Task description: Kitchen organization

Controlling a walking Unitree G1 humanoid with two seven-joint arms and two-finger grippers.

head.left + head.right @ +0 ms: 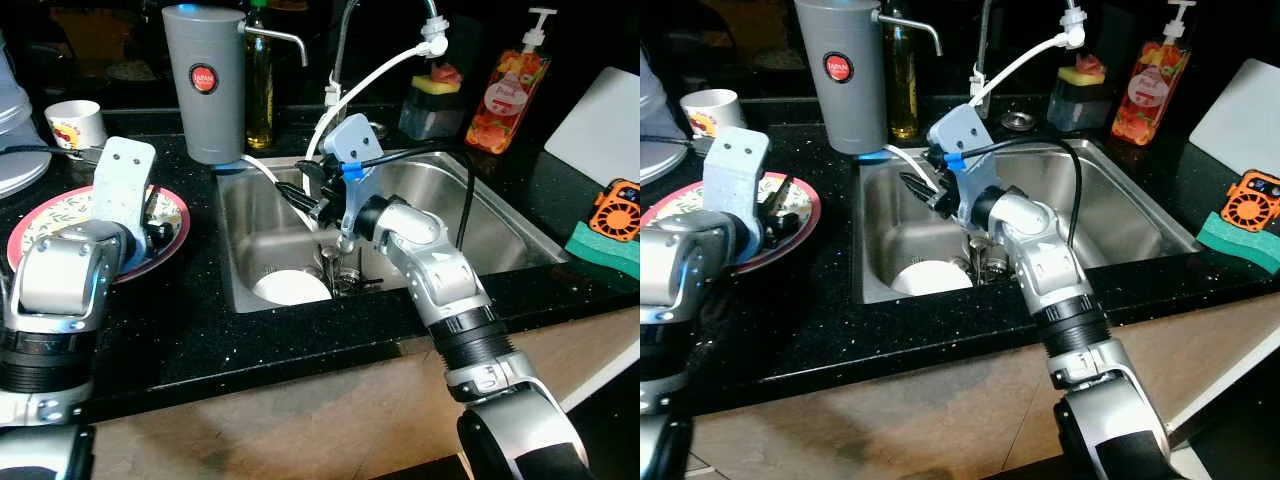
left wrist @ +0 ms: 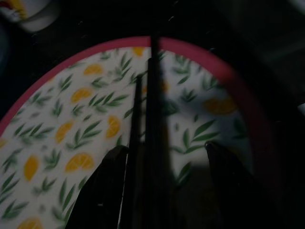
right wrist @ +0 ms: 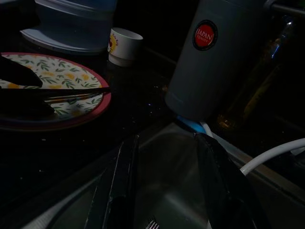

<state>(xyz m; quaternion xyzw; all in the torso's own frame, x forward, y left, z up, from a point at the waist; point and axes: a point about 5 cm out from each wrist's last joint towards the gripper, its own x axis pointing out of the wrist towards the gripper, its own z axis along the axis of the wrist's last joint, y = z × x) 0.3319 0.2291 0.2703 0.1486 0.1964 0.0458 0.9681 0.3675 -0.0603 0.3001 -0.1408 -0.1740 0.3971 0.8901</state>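
plate [image 1: 35,228] half behind left pincer [image 1: 152,232]

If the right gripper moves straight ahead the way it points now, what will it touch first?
Probably the grey water filter; the right gripper is open and empty, though depth is uncertain.

Soap bottle [image 1: 510,95], orange fan [image 1: 614,209], green sponge [image 1: 603,246] on counter.

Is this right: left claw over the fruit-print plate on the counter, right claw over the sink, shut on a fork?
Not quite. The right claw is open and holds nothing, as the right wrist view shows; it does hang over the sink. The left claw is over the plate.
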